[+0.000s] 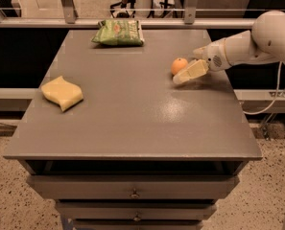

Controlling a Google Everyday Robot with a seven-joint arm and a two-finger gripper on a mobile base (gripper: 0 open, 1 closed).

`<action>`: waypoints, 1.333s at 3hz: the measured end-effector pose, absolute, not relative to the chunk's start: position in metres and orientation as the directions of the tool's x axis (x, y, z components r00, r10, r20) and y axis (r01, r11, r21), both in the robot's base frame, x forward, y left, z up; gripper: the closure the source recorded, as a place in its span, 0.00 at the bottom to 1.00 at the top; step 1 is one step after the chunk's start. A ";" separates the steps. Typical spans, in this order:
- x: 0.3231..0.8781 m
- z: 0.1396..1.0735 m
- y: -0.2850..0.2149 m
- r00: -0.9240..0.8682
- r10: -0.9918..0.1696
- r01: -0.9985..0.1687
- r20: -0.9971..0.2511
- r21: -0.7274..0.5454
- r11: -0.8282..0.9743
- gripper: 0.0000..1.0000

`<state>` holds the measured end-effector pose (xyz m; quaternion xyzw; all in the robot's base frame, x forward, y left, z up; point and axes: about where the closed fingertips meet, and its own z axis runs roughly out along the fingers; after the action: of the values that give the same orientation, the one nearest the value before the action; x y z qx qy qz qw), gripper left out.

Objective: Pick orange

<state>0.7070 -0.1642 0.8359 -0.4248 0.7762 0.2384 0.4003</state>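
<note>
Fronting the scene is a speckled terrazzo floor (17,205), and on it stands a grey desk (132,123) with a broad matte top that catches a soft glare near its middle. Under the top there is a dark open slot and then stacked drawers (132,188), each shut, with a small knob (134,194) at its centre; what they hold cannot be seen. On the left side of the desk, nearer the front than anything else on it, a wavy pale-yellow sponge (62,93) lies flat. Farther back on the right sits the orange (178,65), resting on the desk surface well apart from the sponge. The end effector (189,65) is low over the desk just beside the orange on its right. Its fingers are spread wide, with the long near finger (190,72) angled along the fruit's front right side and close to it or touching it, and nothing clamped between them. The white arm (257,42) reaches in from the right edge, and a pale cable (271,99) hangs below it. At the far edge of the desk a green snack bag (119,32) lies flat. Behind it runs a metal rail (132,23) with upright posts, and beyond that lie a pale floor and dark chair legs.
</note>
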 end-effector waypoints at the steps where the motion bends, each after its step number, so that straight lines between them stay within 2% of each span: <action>1: 0.702 0.846 -0.165 -0.312 -0.437 -0.854 -0.844 0.047 0.519 0.02; 4: 0.681 0.840 -0.154 -0.347 -0.402 -0.863 -0.847 0.120 0.491 0.71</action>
<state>0.6810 -0.1536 0.8400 -0.4120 0.7674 0.2910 0.3958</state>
